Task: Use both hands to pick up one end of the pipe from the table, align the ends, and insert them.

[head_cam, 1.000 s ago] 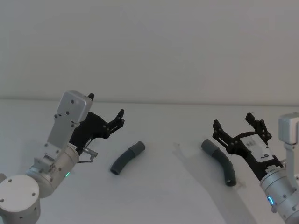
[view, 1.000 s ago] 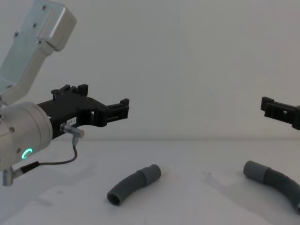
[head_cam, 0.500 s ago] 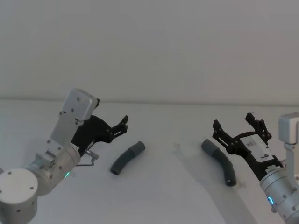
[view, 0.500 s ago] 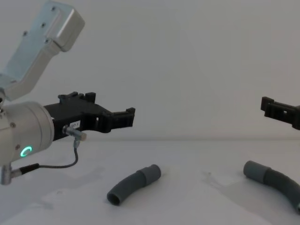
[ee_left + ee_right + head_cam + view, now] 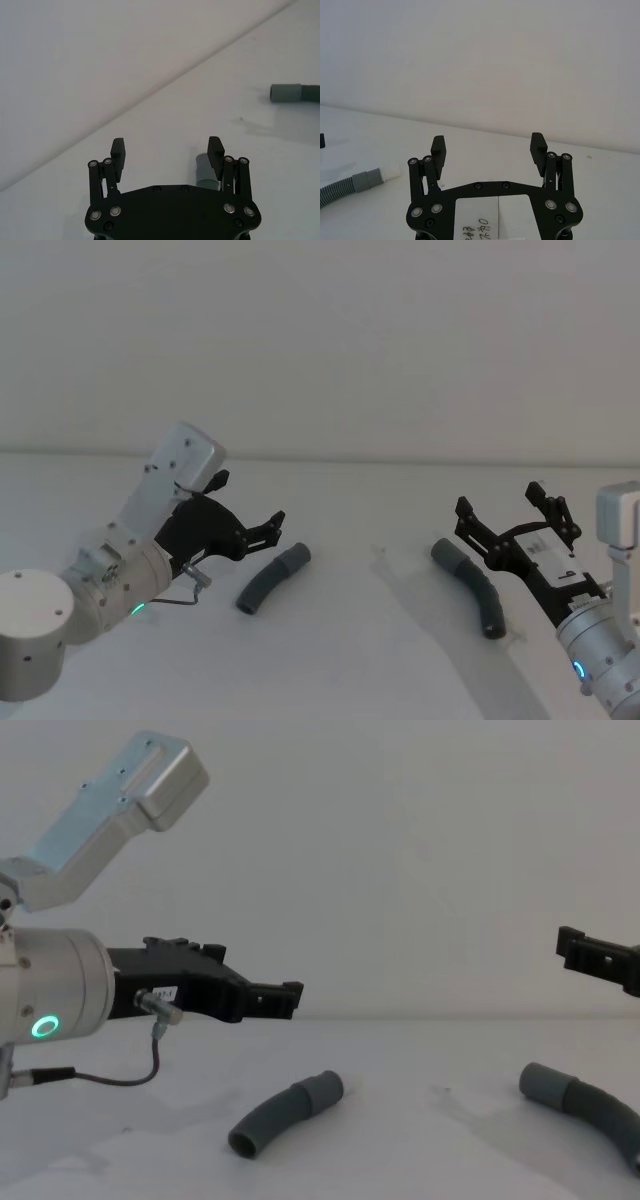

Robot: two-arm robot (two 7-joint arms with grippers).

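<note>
Showing the left gripper (image 5: 248, 508) hovering over the left half of the counter (image 5: 360, 660), fingers spread wide and holding nothing. Carried on a silver arm (image 5: 50, 1000) with a lit green ring (image 5: 43, 1026). Reaches toward the right edge, fingertips stopping just short of the left hose piece (image 5: 270, 580) and, from the chest camera, riding clearly above it. Lines up, from the left wrist camera, one finger (image 5: 216, 150) in front of that piece's wide grey cuff (image 5: 202, 172), with no contact.

Finds that piece lying flat, left of the counter's middle, gently curved, cuff turned toward the far edge and plain open end toward the near edge.

Shows the right hose piece (image 5: 470, 585) flat on the counter toward the right edge, well apart from the first, arched, one end aimed at the far edge and the other at the near edge. Ends, from the left wrist camera, in a smooth cuff (image 5: 365, 180).

Places the right gripper (image 5: 499, 500) just beside that piece on its right-edge side, raised off the counter, fingers spread wide, nothing between them.
</note>
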